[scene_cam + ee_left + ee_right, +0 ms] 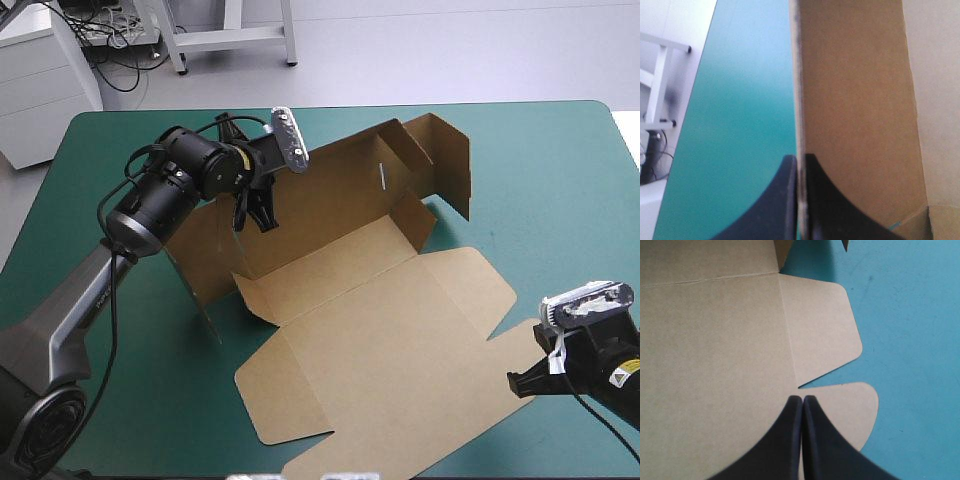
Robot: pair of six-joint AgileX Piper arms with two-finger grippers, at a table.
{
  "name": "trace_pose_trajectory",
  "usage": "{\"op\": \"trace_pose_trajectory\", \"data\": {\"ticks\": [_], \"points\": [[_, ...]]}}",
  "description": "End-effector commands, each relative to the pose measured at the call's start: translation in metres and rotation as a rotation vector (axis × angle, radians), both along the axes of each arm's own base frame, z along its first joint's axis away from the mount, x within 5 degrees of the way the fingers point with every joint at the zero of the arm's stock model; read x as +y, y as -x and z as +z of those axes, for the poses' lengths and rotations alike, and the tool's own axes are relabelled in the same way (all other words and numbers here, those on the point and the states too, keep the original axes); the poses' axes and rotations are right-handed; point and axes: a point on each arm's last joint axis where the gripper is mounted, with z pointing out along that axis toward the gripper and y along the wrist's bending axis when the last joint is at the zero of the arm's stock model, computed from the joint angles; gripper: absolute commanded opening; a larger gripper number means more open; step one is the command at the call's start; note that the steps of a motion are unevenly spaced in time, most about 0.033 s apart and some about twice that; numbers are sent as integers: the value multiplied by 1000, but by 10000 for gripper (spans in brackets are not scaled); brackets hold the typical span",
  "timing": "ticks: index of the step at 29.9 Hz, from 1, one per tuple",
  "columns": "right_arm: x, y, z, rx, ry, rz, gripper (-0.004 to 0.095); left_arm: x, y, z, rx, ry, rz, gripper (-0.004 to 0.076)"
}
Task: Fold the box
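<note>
Left claw [252,212] is clamped on the edge of a raised wall [855,100], far left of the box [380,320]. Right claw [802,399] is pinched together, empty, over a near-right flap [850,410]; I can't confirm contact. The teal-green worktop [560,180] carries the brown board centrally. I judge it early: far walls up, lid and flaps flat, nothing tucked. Matte board, crisp creases, rounded tabs.

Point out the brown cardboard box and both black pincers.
Brown cardboard box [390,320]: high view, middle panel.
Left black pincer [800,158]: left wrist view, between fingertips.
Right black pincer [802,398]: right wrist view, between fingertips.
</note>
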Motion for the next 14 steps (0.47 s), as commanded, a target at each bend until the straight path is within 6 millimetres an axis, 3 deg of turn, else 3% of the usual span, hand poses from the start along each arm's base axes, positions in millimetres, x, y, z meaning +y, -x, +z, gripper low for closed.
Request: {"op": "trace_pose_trajectory", "data": {"ticks": [1,8,14], "points": [[0,-3,11,-78,-13,-15,-23,-6,14,31,-156,26,-93,-32],[0,-3,12,-77,-22,-22,-23,-9,29,16,-194,-5,-212,-32],[-1,-2,16,-90,-32,-38,-23,-7,60,4,-336,25,-309,-32]]}}
